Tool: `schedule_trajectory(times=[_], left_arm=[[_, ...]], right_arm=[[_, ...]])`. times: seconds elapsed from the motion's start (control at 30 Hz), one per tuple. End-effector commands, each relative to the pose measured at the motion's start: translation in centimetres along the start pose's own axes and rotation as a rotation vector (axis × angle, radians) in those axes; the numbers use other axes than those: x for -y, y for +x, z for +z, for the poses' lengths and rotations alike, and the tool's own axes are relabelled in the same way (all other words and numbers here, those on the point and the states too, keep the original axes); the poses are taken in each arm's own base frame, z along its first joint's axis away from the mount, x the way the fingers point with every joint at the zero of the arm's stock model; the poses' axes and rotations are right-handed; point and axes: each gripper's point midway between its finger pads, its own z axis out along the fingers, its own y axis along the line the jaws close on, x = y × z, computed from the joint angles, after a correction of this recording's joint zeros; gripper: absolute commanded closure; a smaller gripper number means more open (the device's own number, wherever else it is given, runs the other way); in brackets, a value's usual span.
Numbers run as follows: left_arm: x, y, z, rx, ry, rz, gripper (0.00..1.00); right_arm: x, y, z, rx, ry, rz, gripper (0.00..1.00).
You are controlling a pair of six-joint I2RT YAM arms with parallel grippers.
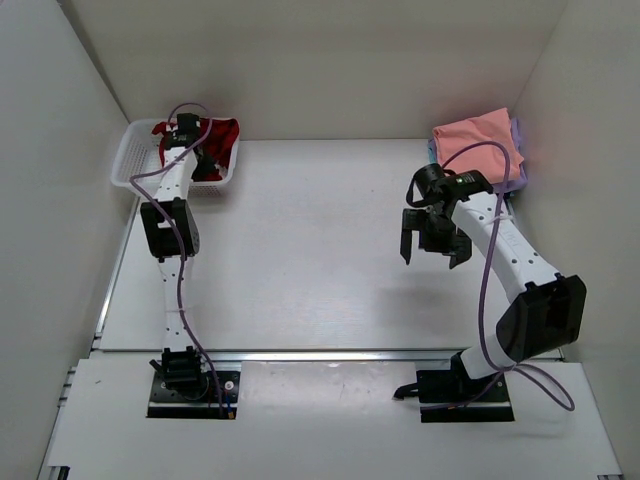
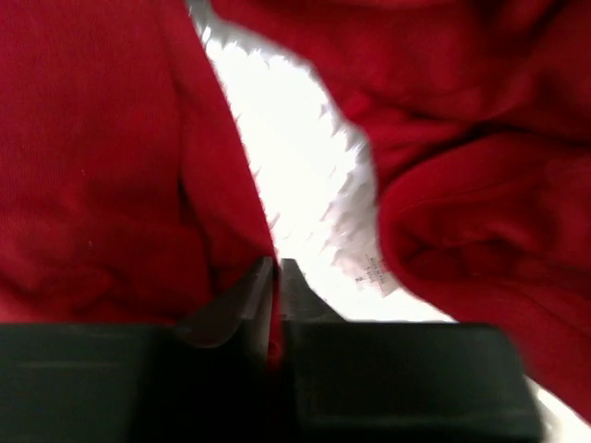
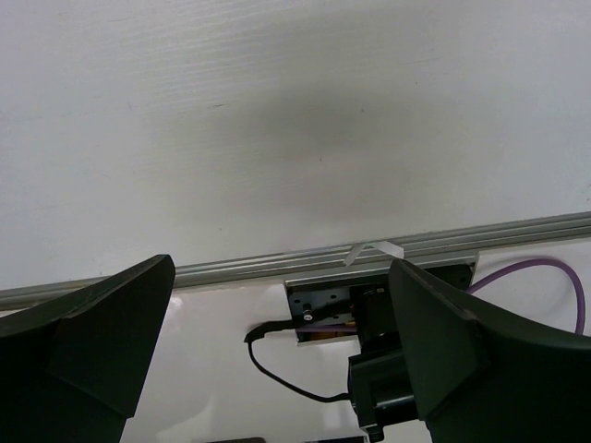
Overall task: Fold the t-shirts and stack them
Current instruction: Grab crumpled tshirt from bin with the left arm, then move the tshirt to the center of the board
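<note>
- The dark red t-shirt [image 2: 92, 166] lies crumpled inside the white mesh basket [image 1: 135, 160] at the far left corner of the table [image 1: 320, 260], bunched in loose folds with a strip of crinkled, shiny white plastic showing between them.
- Risk: the pinch looks thin, taken at the edge of one fold. A lift could let the cloth slide out, or bring up only a sleeve or a single layer so the shirt comes out twisted and hard to spread.
- Risk: the cloth may snag on the mesh or drape over the rim. The light basket could then be dragged or tipped along with it.
- The left gripper [image 2: 277, 277] is down in the basket with its fingers drawn almost together on a ridge of the red cloth. A sliver of red shows between them. The wrist view is blurred, so how much fabric is truly caught I cannot say.
- Most of the shirt lies to either side of and beyond the fingertips, not under them.
- The folded stack sits at the far right corner, salmon pink shirt [image 1: 478, 140] on top and lavender [image 1: 516, 170] showing at its edge.
- The right gripper [image 1: 432, 245] hangs above bare table just in front of that stack, jaws wide apart and holding nothing.
</note>
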Motion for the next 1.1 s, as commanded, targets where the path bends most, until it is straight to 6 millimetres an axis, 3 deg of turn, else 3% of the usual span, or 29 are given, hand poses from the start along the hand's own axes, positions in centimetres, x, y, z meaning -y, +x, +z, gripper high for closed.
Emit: schedule_trajectory(times=[0.0, 0.13, 0.23, 0.33, 0.37, 0.4, 0.43, 0.47, 0.5, 0.53, 0.57, 0.63, 0.67, 0.73, 0.77, 0.83, 1.0, 1.03, 1.07], left_arm=[[2.5, -3.3, -2.9, 0.065, 0.113, -0.062, 0.84], [3.4, -7.2, -6.2, 0.177, 0.172, -0.081, 0.99], [4.3, -10.3, -10.3, 0.269, 0.217, -0.082, 1.00], [5.3, -13.6, -17.8, 0.401, 0.264, -0.079, 1.00], [5.0, -14.0, -18.9, 0.415, 0.272, -0.084, 1.00], [5.7, -14.8, -21.9, 0.464, 0.309, -0.085, 1.00], [6.3, -15.1, -23.1, 0.481, 0.342, -0.084, 1.00], [6.6, -16.1, -27.9, 0.535, 0.399, -0.101, 1.00], [6.9, -16.1, -29.5, 0.553, 0.419, -0.094, 1.00], [7.6, -16.1, -32.8, 0.580, 0.463, -0.100, 1.00], [7.4, -16.1, -33.8, 0.589, 0.469, -0.106, 1.00], [9.0, -14.9, -40.7, 0.643, 0.550, -0.129, 1.00], [9.3, -14.3, -41.6, 0.640, 0.567, -0.134, 1.00], [10.1, -12.8, -48.0, 0.672, 0.681, -0.164, 1.00], [10.8, -11.5, -48.8, 0.643, 0.721, -0.153, 1.00], [12.1, -8.9, -53.9, 0.609, 0.869, -0.170, 1.00], [17.0, -1.2, -58.0, 0.320, 1.176, -0.097, 1.00], [17.7, 0.5, -58.5, 0.267, 1.201, -0.074, 1.00], [18.2, 1.9, -57.3, 0.222, 1.193, -0.049, 1.00]], right_arm=[[-0.3, -0.9, -0.6, 0.026, -0.010, -0.017, 0.01], [-0.6, -1.2, -0.3, 0.020, -0.005, -0.021, 0.01], [-1.0, -1.5, -0.4, 0.029, -0.005, -0.033, 0.01], [-1.4, -1.4, -0.4, 0.030, -0.004, -0.062, 0.01], [-1.5, -1.5, -0.6, 0.040, -0.009, -0.058, 0.00], [-1.6, -1.5, -0.7, 0.043, -0.016, -0.063, 0.00], [-1.7, -1.5, -0.5, 0.047, -0.010, -0.064, 0.01], [-1.6, -1.7, -0.8, 0.069, -0.019, -0.060, 0.01], [-1.5, -1.7, -1.1, 0.078, -0.024, -0.052, 0.01], [-1.1, -1.6, -1.2, 0.085, -0.018, -0.044, 0.01], [-1.2, -1.4, -1.0, 0.090, -0.026, -0.049, 0.01], [-0.5, -1.9, -1.5, 0.118, -0.041, -0.005, 0.01], [-0.4, -1.9, -1.6, 0.128, -0.051, -0.009, 0.01], [-0.4, -2.4, -2.1, 0.170, -0.078, 0.000, 0.01], [-0.5, -2.6, -2.2, 0.193, -0.086, -0.003, 0.01], [-0.9, -2.9, -2.4, 0.223, -0.101, -0.016, 0.01], [-3.1, -2.5, -2.1, 0.259, -0.166, -0.059, 0.01], [-3.3, -2.3, -2.0, 0.262, -0.178, -0.060, 0.01], [-3.7, -2.0, -1.6, 0.257, -0.188, -0.064, 0.01]])
